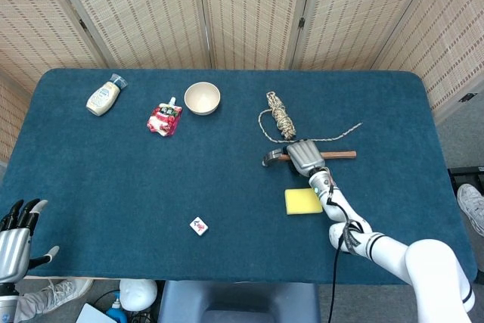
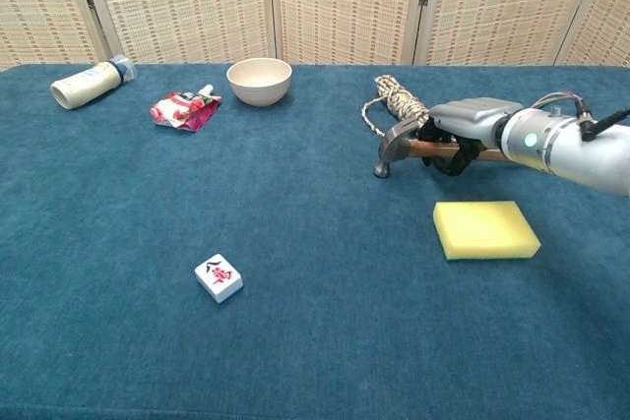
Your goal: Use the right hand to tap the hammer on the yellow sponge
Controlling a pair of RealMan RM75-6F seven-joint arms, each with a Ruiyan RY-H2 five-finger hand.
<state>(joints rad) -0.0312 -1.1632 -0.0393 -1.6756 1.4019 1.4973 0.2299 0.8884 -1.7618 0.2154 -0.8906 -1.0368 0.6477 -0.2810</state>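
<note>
The hammer (image 2: pixel 398 143) has a metal head (image 1: pixel 271 158) and a wooden handle (image 1: pixel 340 155). My right hand (image 2: pixel 463 132) grips the handle just behind the head, fingers curled around it; the same right hand (image 1: pixel 305 156) shows in the head view. The hammer's head sits at or just above the cloth. The yellow sponge (image 2: pixel 485 229) lies flat on the blue table, nearer me than the hammer, also seen as the yellow sponge (image 1: pixel 303 201). My left hand (image 1: pixel 15 240) hangs off the table's near left corner, fingers apart, holding nothing.
A coiled rope (image 2: pixel 400 99) lies just behind the hammer. A cream bowl (image 2: pixel 259 81), a red pouch (image 2: pixel 183 108) and a bottle on its side (image 2: pixel 91 84) sit at the back left. A mahjong tile (image 2: pixel 219 277) lies near the front.
</note>
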